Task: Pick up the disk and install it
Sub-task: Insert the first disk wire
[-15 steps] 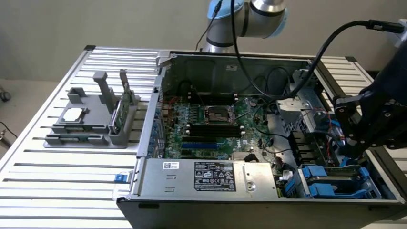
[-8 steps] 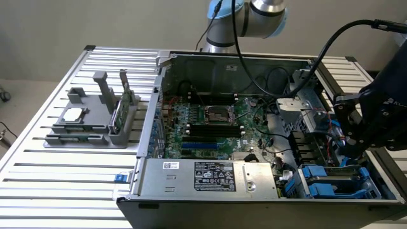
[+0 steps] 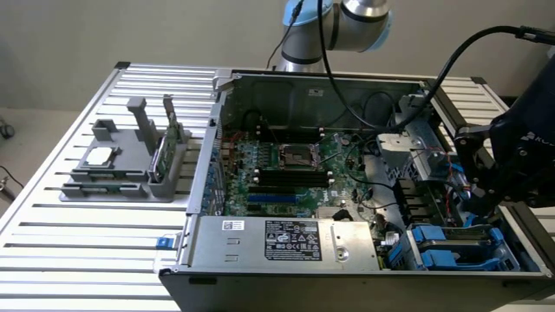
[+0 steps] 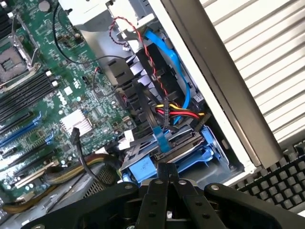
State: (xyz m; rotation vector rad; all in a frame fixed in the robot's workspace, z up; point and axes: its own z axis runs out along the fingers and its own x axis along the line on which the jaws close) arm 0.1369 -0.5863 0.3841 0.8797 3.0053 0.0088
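One shut, empty pincer (image 4: 167, 180) hangs just above the disk (image 4: 145, 168), seated in the drive bay (image 4: 217, 152) at a corner of the computer case (image 3: 347, 292), crowded by the case wall (image 4: 214, 86) and cables (image 4: 167, 112). The arm (image 3: 524, 153) leans in over the case's edge at the exterior view's right.

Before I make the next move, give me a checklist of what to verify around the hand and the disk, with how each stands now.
1. Hand shut: ok. The hand has its fingers together, with nothing seen between them.
2. Disk in the bay: ok. The disk, in its blue carrier, lies in the drive bay just ahead of the fingertips.
3. Disk fully seated: cannot tell.
4. Hand touching the disk: cannot tell.
5. Cables out of the way: not ok. The power cables and the blue cable cross the bay close to the hand.
6. Computer case open on top: ok.
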